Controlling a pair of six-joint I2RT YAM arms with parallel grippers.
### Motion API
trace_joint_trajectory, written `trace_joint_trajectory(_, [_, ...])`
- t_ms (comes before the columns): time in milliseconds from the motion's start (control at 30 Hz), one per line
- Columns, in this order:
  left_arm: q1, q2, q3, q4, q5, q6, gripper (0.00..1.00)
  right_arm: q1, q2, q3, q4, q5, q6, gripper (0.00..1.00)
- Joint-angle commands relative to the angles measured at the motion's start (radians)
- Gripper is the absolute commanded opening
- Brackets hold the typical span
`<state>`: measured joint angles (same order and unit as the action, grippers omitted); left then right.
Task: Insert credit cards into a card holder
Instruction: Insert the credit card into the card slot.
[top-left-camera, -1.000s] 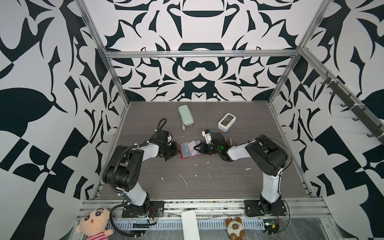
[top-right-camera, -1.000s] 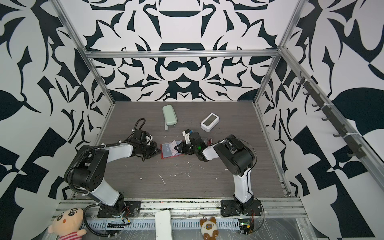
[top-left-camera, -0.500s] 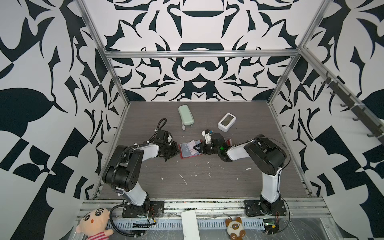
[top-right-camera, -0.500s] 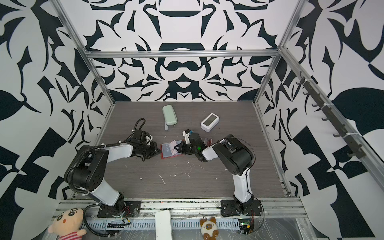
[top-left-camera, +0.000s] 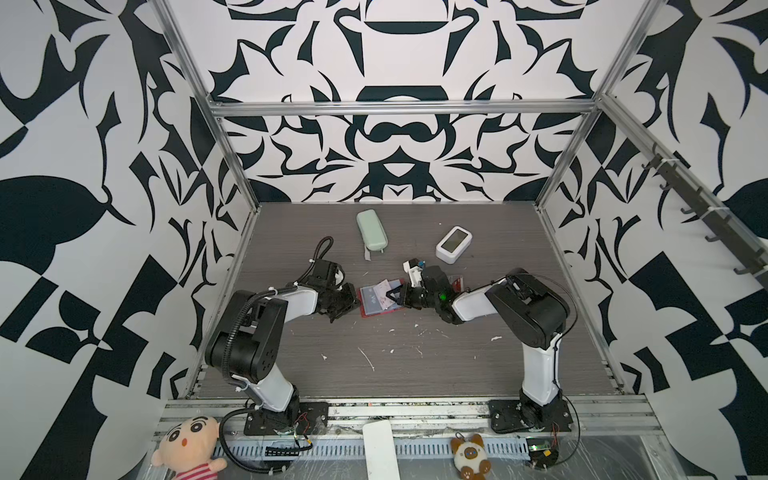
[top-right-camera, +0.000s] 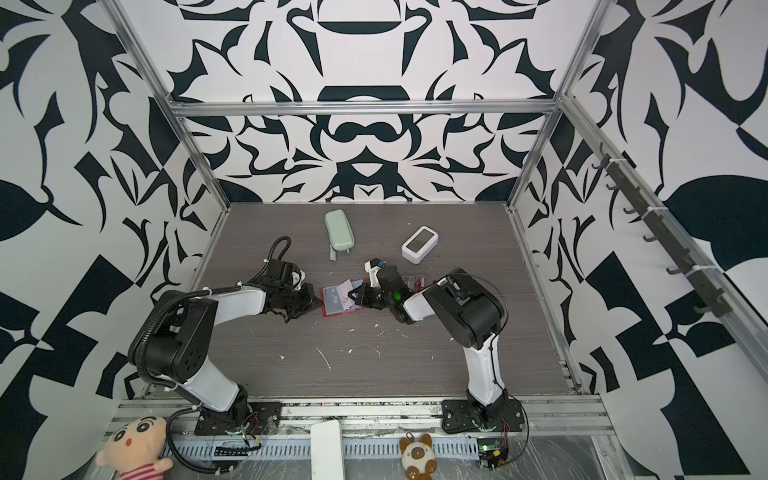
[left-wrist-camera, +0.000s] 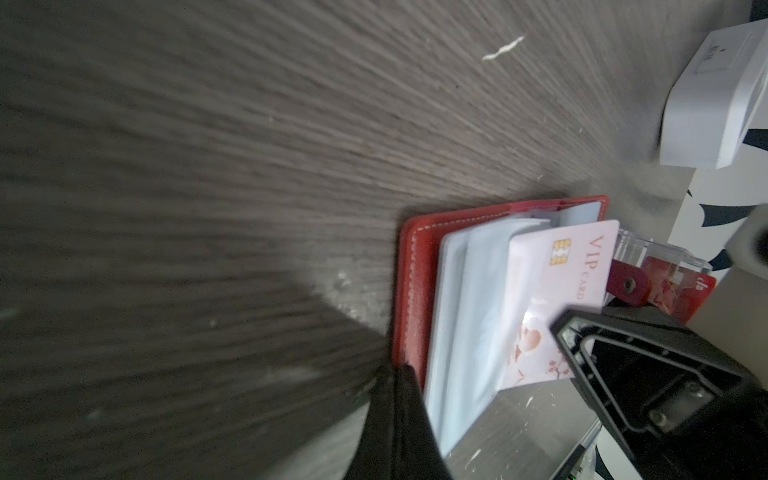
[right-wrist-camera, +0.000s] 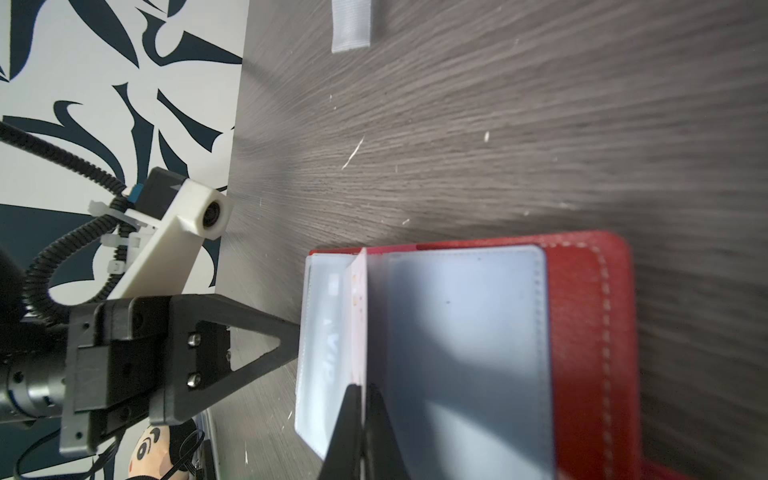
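Note:
The red card holder (top-left-camera: 376, 312) lies open on the table in both top views, its clear sleeve pages (left-wrist-camera: 469, 332) fanned up. My right gripper (right-wrist-camera: 362, 388) is shut on a whitish-pink credit card (left-wrist-camera: 561, 282) marked "VIP CARD". The card stands on edge among the sleeves. A card with pale VIP lettering (right-wrist-camera: 332, 345) shows through a sleeve on the left page. My left gripper (left-wrist-camera: 401, 374) is shut, with its tip against the holder's left edge. The holder's snap tab (left-wrist-camera: 627, 284) sticks out at the right. A red card (left-wrist-camera: 681, 286) sits in the clear stand (left-wrist-camera: 648, 249).
A mint-green case (top-left-camera: 371, 230) and a white box with a screen (top-left-camera: 454, 244) lie further back. White scraps (top-left-camera: 368, 357) are scattered on the table towards the front. Two plush toys (top-left-camera: 189, 446) hang at the front rail. Patterned walls close in both sides.

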<state>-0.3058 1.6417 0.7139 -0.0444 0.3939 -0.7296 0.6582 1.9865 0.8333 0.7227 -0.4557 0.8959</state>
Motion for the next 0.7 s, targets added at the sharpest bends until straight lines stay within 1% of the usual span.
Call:
trace_joint_trajectory(0, [-0.001, 0.029, -0.030, -0.050, -0.012, -0.001, 0.00, 0.012, 0.011, 0.007, -0.024, 0.038, 0.001, 0.00])
trace_joint_trajectory(367, [0.001, 0.032, -0.032, -0.046, -0.016, -0.001, 0.00, 0.041, 0.011, -0.008, -0.034, 0.081, 0.005, 0.00])
trace_joint_trajectory(433, [-0.001, 0.033, -0.033, -0.046, -0.016, -0.002, 0.00, 0.042, 0.001, -0.006, -0.059, 0.089, -0.007, 0.05])
trace_joint_trajectory(567, [0.000, 0.033, -0.034, -0.045, -0.018, -0.001, 0.00, 0.049, -0.022, 0.015, -0.138, 0.106, -0.041, 0.21])
trace_joint_trajectory(667, [0.000, 0.036, -0.037, -0.041, -0.018, -0.001, 0.00, 0.059, -0.040, 0.028, -0.188, 0.128, -0.066, 0.29])
